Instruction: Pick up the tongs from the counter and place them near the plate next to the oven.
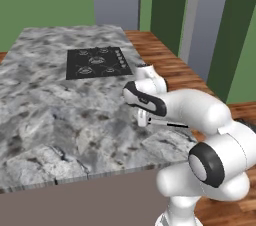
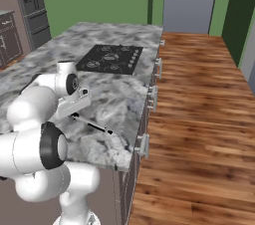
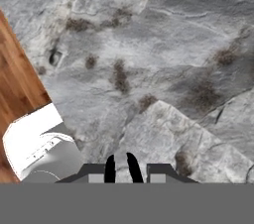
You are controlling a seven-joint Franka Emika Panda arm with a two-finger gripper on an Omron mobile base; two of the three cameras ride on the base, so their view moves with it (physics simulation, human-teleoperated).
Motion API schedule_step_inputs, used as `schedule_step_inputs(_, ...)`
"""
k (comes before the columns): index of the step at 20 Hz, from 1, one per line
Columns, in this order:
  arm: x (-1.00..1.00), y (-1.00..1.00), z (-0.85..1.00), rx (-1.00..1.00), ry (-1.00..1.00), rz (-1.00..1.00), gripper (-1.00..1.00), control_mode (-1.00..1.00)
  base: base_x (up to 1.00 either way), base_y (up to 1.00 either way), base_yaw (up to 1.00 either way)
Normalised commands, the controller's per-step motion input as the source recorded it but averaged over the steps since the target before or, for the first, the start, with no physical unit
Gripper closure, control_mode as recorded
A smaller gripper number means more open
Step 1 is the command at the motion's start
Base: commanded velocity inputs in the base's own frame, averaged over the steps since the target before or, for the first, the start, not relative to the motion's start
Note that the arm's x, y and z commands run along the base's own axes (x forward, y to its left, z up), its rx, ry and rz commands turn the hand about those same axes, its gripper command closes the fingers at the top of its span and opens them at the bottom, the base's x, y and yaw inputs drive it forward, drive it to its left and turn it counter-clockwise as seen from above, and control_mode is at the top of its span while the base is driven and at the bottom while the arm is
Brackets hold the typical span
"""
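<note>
The tongs show as a thin dark rod sticking out sideways from my gripper, just above the counter near its front right corner. The gripper points down and is shut on one end of the tongs. In the hand view the two dark tips of the tongs show between the gripper's fingers over marbled stone. The plate is out of view. The tall dark steel unit at the far left is a fridge, not the oven.
A black cooktop lies in the counter beyond the gripper. The counter's right edge with drawer handles drops to a wooden floor. My own white arm bends low over the counter's front corner.
</note>
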Motion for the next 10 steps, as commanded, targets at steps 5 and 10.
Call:
schedule_step_inputs(5, 0.0, 0.02, 0.13, -0.01, 0.0, 0.02, 1.0, -1.0, 0.0, 0.0, 0.0)
schedule_step_inputs(10, 0.0, 0.0, 0.0, 0.0, 0.0, 0.0, 1.0, 1.0, -0.28, 0.03, 0.0)
